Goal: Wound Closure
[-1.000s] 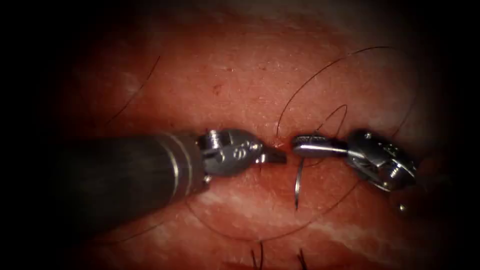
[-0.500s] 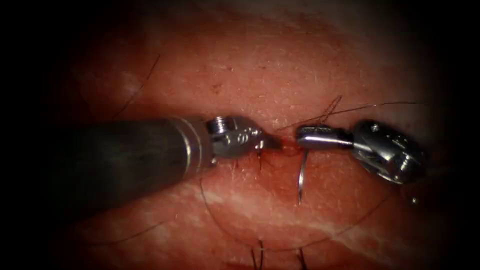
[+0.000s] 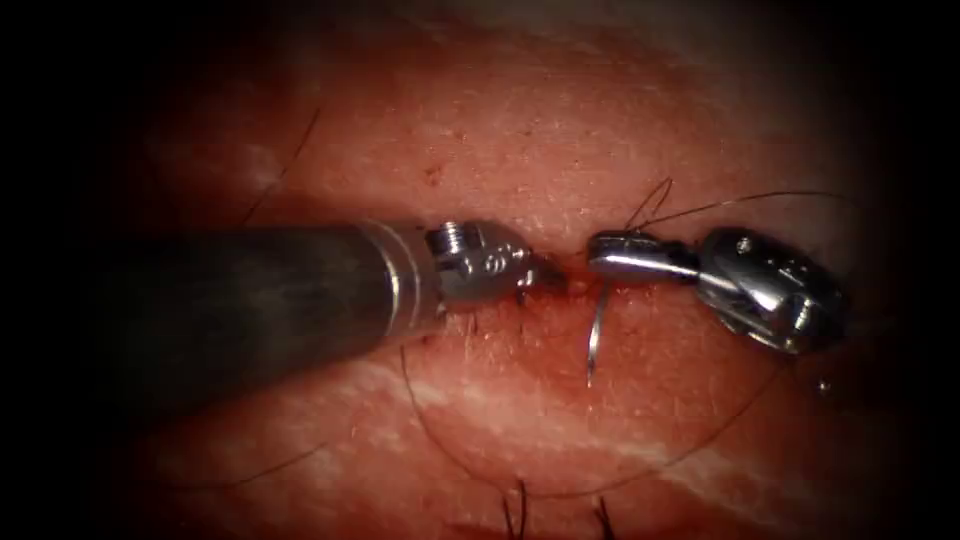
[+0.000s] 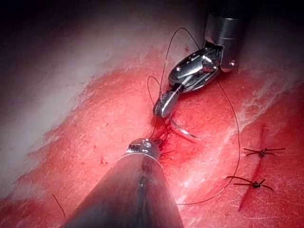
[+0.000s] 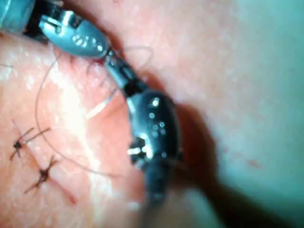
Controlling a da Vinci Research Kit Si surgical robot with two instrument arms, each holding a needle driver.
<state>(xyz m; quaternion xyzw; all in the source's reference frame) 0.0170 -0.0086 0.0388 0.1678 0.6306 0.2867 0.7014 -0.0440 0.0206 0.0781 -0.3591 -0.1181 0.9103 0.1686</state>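
Right tool clamped on the needle near its blunt end, point hanging free toward the near side, clear of the tissue. Left tool pressed together at the cut, steadying that edge, probably. Thread looping nearer.

No text, label, number or sign can be read in these pictures

I log two finished stitches, side by side, their ends cut short. Red fluid pools well apart from them.
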